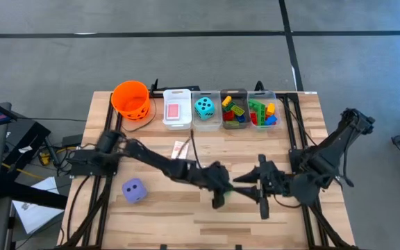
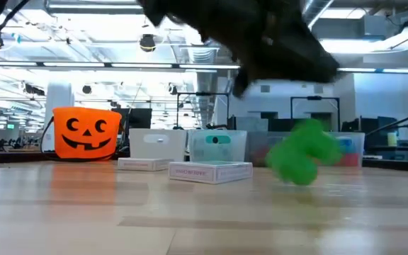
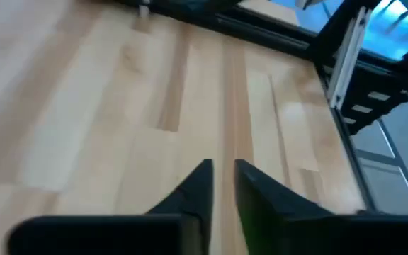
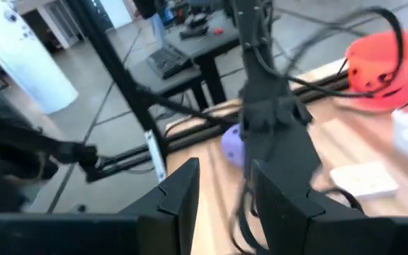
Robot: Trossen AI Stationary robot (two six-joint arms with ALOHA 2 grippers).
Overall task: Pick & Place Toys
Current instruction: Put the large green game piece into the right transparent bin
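Green plastic is what you are dealing with right now: a small green brick [image 2: 302, 160] is in the air just under the tip of your left pincer [image 1: 220, 196], near the middle of the wooden surface [image 1: 158, 219], and the left wrist view is showing a sliver of green against one finger [image 3: 257, 209]. The fingers there are standing nearly together, but you cannot tell yet whether they are truly clamped on the brick or only brushing it. Your right pincer [image 1: 261, 189] is waiting just beside the left one, on its far side from the purple die [image 1: 133, 190], with its fingers a little apart and nothing showing between them.

Check first whether you have let go of the brick. If you have, leave the brick lying loose on the surface and move your left pincer to the playing cards. The purple die behind the left pincer and the playing cards [image 1: 180, 148] between the pincer and the bins are still lying loose on the surface.
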